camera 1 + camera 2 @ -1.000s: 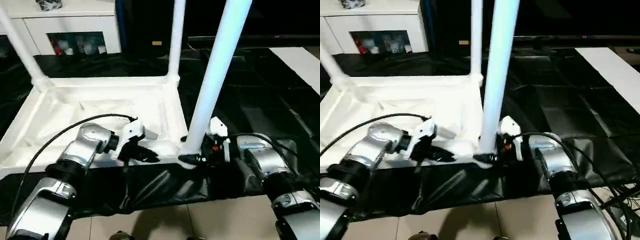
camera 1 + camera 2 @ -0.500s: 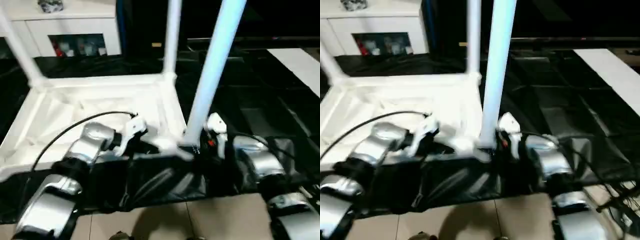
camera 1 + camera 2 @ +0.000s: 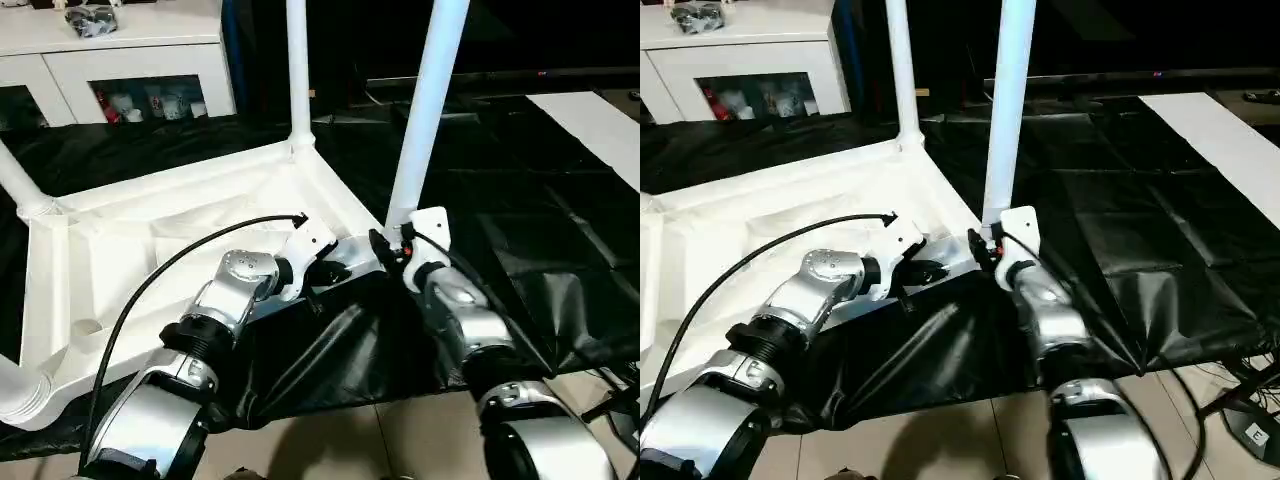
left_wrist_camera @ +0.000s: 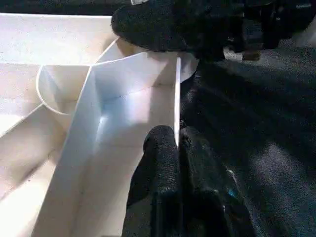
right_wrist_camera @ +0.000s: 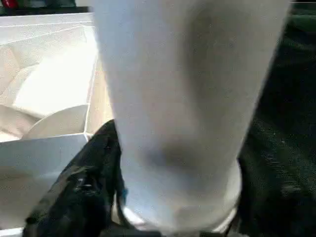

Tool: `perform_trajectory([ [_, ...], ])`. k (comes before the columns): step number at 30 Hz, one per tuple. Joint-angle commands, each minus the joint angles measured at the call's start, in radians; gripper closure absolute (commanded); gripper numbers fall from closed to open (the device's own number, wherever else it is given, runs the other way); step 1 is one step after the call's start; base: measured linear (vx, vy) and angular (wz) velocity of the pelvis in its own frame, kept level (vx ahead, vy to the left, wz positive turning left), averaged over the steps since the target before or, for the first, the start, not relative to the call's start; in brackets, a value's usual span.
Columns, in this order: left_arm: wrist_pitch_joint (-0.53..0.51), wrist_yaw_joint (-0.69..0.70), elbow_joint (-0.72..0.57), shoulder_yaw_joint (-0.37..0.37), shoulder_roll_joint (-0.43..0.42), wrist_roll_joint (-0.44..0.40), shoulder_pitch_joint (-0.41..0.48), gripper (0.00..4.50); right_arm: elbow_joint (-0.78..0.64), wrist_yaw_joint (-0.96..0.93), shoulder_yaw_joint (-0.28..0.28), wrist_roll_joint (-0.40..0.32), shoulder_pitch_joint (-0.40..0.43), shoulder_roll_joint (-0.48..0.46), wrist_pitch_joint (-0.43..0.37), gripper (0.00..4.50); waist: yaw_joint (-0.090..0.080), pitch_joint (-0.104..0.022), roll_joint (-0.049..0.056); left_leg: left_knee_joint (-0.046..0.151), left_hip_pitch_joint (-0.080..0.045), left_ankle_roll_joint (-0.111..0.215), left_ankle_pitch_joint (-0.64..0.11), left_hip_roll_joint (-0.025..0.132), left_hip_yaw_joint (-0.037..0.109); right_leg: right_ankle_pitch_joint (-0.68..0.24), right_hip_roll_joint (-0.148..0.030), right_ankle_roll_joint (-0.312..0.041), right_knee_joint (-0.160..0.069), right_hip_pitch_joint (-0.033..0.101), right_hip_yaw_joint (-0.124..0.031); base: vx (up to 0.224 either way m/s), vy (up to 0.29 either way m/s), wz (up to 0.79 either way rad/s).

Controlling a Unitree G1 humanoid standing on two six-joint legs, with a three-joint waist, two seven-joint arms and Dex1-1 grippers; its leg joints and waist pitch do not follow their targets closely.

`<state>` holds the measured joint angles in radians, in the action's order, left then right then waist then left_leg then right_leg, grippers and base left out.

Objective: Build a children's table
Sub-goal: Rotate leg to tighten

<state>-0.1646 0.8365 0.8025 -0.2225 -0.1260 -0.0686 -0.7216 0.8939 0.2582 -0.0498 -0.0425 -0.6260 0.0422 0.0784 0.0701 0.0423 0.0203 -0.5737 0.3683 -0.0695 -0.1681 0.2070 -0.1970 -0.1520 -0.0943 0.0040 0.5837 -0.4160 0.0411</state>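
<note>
The right hand [image 3: 392, 243], at centre right of the left eye view, is closed around the foot of a white leg [image 3: 425, 110], holding it just above the corner socket [image 3: 372, 255] of the upturned table top [image 3: 130, 250]. In the right wrist view the leg [image 5: 182, 98] stands directly before the black fingers [image 5: 84, 192], with its base sitting in the socket ring. The left hand [image 3: 322, 272], just left of that same corner, is pinched nearly shut on the thin edge wall of the table top; the left wrist view shows its fingers [image 4: 163, 163] clamped either side of that white rim [image 4: 177, 98].

The table lies upside down on black sheeting [image 3: 500, 210] over a raised work table, filling the left and middle of the view. Another leg [image 3: 297, 70] rises at the far corner near the top centre, a third [image 3: 18, 185] at the left edge, and a fourth [image 3: 20, 385] at lower left.

The step in hand appears to be seating this last leg. It will go best if the leg stays in line with the socket and pressure runs straight down its axis, since sideways lean could jam it. The left hand should hold the rim firmly so the corner cannot skid on the slick sheet. I cannot tell whether the leg is fully home.
</note>
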Motion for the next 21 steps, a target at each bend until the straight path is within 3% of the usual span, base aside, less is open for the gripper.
perform_trajectory([
  [1,0.028,0.019,-0.013,-0.043,0.064,0.015,-0.007,4.5,-0.005,0.077,0.067,0.004,-0.023,-0.069,0.017,0.96,-0.007,-0.06,-0.004,0.07,-0.014,0.016,-0.333,0.009,0.008,-0.353,-0.031,-0.175,-0.078,0.04,-0.018,0.0,0.0,0.0],
  [3,0.04,0.038,-0.012,-0.037,0.045,0.014,-0.004,4.5,-0.022,0.134,0.066,-0.008,-0.013,-0.045,0.027,0.61,-0.008,-0.061,-0.01,0.069,-0.013,0.022,-0.327,0.009,0.007,-0.345,-0.031,-0.177,-0.078,0.041,-0.019,0.0,0.0,0.0],
  [10,0.122,0.217,-0.042,-0.036,-0.039,0.045,0.027,4.5,-0.095,0.451,0.103,-0.046,0.041,0.082,0.032,0.47,-0.007,-0.064,-0.015,0.063,-0.002,0.068,-0.253,0.011,0.006,-0.259,-0.034,-0.203,-0.067,0.055,-0.018,0.0,0.0,0.0],
  [12,0.138,0.27,-0.049,-0.04,-0.061,0.053,0.035,4.5,-0.114,0.547,0.124,-0.05,0.056,0.118,0.038,0.47,-0.004,-0.066,-0.013,0.059,-0.002,0.081,-0.215,0.015,0.002,-0.187,-0.031,-0.235,-0.057,0.055,-0.016,0.0,0.0,0.0],
  [15,0.156,0.356,-0.059,-0.047,-0.093,0.067,0.048,4.5,-0.141,0.687,0.156,-0.055,0.078,0.17,0.048,0.47,0.003,-0.065,-0.013,0.056,-0.004,0.101,-0.218,0.019,-0.001,-0.165,-0.033,-0.26,-0.053,0.053,-0.017,0.0,0.0,0.0],
  [21,0.17,0.507,-0.071,-0.041,-0.139,0.105,0.054,4.5,-0.175,0.925,0.194,-0.081,0.091,0.245,0.013,0.47,0.018,-0.064,-0.015,0.057,-0.009,0.093,-0.227,0.021,-0.002,-0.191,-0.034,-0.264,-0.052,0.051,-0.018,0.0,0.0,0.0],
])
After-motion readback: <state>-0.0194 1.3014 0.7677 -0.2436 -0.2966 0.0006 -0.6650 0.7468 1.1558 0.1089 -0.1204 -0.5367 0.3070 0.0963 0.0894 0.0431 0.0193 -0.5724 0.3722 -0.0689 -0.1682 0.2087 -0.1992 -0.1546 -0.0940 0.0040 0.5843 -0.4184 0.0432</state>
